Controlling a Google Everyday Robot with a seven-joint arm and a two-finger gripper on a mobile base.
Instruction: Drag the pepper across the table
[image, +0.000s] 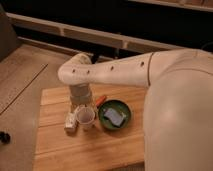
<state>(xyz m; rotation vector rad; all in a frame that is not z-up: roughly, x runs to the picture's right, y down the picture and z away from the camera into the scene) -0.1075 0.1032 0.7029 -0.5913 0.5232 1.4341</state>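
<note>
The pepper (101, 100) is a slim orange-red piece lying on the light wooden table (65, 150), just left of the green bowl's far rim. My white arm reaches in from the right and bends down over the table's far left part. The gripper (81, 101) hangs below the grey wrist, pointing down, close to the left of the pepper and right above a clear plastic cup (85, 116). It touches neither of them.
A green bowl (106, 120) holding a pale bluish piece stands right of the cup. A small light block (70, 122) lies left of the cup. My white body fills the right side. Floor lies past the table's left edge.
</note>
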